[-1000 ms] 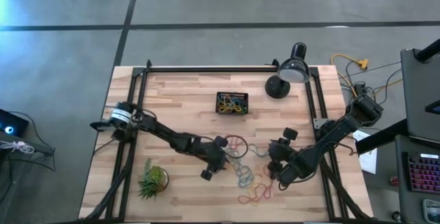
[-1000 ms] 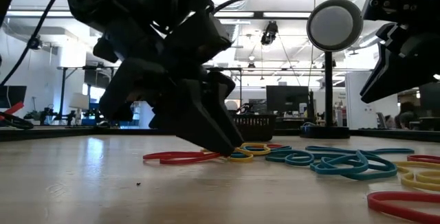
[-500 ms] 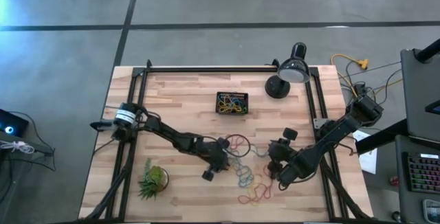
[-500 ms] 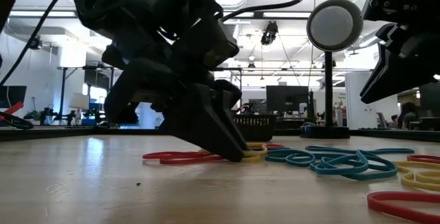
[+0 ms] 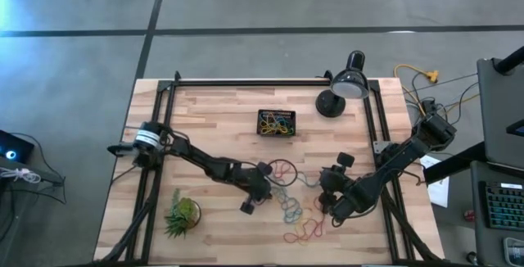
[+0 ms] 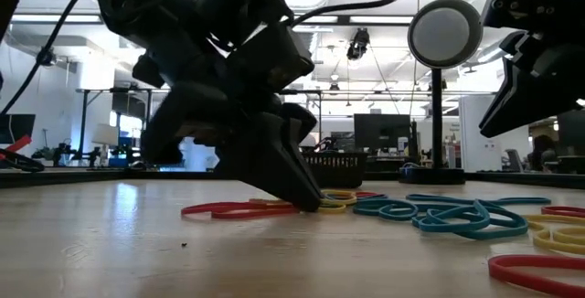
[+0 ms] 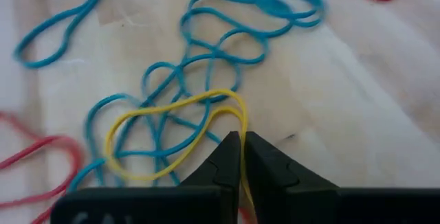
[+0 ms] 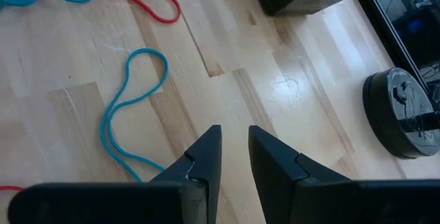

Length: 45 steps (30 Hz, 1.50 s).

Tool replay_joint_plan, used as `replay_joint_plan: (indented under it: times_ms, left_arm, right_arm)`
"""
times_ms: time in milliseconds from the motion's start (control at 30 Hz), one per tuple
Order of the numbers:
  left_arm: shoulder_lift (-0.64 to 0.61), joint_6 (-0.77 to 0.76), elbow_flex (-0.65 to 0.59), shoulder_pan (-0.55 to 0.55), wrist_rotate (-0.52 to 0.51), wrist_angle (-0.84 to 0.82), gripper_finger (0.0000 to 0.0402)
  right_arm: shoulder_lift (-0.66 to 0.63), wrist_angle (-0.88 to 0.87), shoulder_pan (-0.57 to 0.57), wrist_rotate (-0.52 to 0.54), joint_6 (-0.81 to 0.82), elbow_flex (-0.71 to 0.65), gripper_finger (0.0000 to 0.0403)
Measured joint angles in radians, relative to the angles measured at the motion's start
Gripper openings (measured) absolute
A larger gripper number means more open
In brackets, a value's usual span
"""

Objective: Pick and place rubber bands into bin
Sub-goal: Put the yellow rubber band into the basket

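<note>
While my left gripper (image 7: pixel 240 141) sits tip-down on the table (image 5: pixel 213 119), its fingers are clenched on a yellow rubber band (image 7: pixel 172 138) lying over tangled blue rubber bands (image 7: pixel 206 66). From the gripper, the bin (image 5: pixel 277 123) lies toward 12 o'clock in the high view, well apart. Compared with half a second ago, the red band (image 6: pixel 239 209) has been dragged slightly along. My right gripper (image 8: pixel 234 148) hovers released above the boards.

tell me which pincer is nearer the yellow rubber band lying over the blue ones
Left. The left pincer is shut on the yellow rubber band, tips down on the table. The right pincer hangs apart from it, open over bare wood beside a blue rubber band.
</note>
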Motion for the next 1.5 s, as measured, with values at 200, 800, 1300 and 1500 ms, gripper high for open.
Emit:
replay_joint_plan:
  times_ms: [200, 800, 1300, 1500]
  left_arm:
    - [-0.022, 0.01, -0.004, -0.014, -0.152, -0.019, 0.0001]
    - [-0.131, 0.178, -0.005, -0.131, -0.778, -0.033, 0.0]
    - [-0.179, 0.641, 0.004, -0.135, -1.144, 0.287, 0.0]
    - [-0.189, 0.825, 0.006, -0.093, -1.136, 0.401, 0.0]
  right_arm:
    - [0.0, 0.003, 0.0, 0.0, 0.0, 0.0, 0.0068]
    - [0.0, -0.001, 0.0, 0.0, 0.0, -0.005, 0.0068]
    - [-0.001, 0.002, 0.0, 0.0, 0.004, -0.005, 0.0068]
    - [-0.001, 0.011, 0.0, 0.0, 0.003, -0.005, 0.0068]
